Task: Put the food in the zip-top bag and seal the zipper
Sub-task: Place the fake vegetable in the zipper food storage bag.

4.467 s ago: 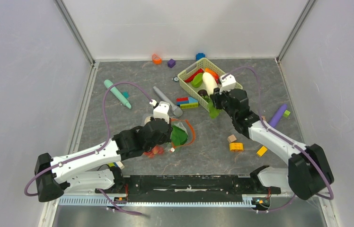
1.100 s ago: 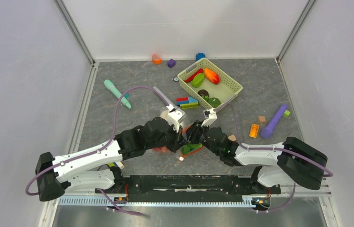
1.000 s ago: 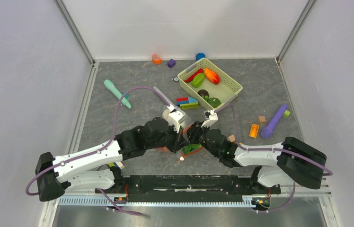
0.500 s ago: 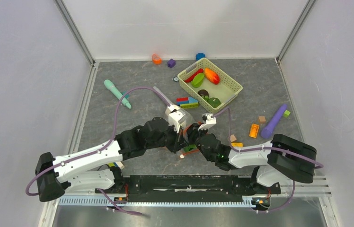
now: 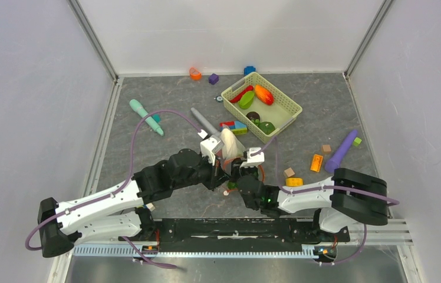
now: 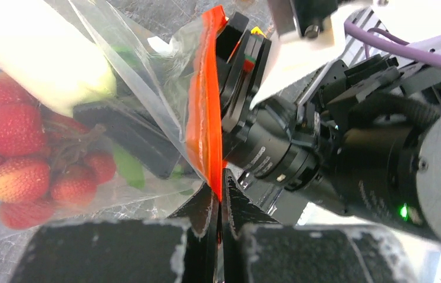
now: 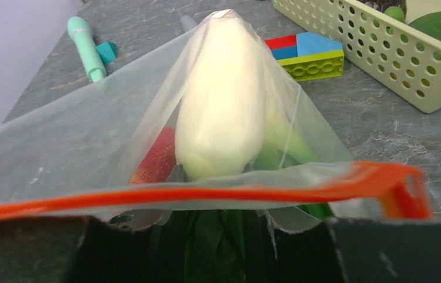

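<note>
The clear zip-top bag (image 7: 76,147) is lifted between my two grippers near the table's middle. My left gripper (image 6: 219,194) is shut on the orange-red zipper (image 6: 204,112) at the mouth edge. Red berries (image 6: 20,147) lie inside the bag. A white radish (image 7: 221,100) points tip-first into the bag (image 5: 228,143). My right gripper (image 7: 221,227) is at the mouth, shut on the radish's green leaves (image 7: 230,242). The zipper (image 7: 206,193) runs across just above those jaws. From above, the left gripper (image 5: 223,172) and right gripper (image 5: 237,163) almost touch. The slider is at the zipper's near end.
The pale green basket (image 5: 280,89) at the back right holds orange-red (image 5: 264,94), green (image 5: 246,99) and dark purple (image 5: 253,116) pieces. Stacked blocks (image 5: 233,125) and a grey stick (image 5: 203,122) lie just behind the bag. A teal stick (image 5: 145,117), a purple stick (image 5: 342,151) and loose blocks (image 5: 294,181) lie around.
The right gripper has pushed left and farther into the bag mouth, and the white radish now stands out inside the bag. The left gripper, still on the zipper, shifted right.
</note>
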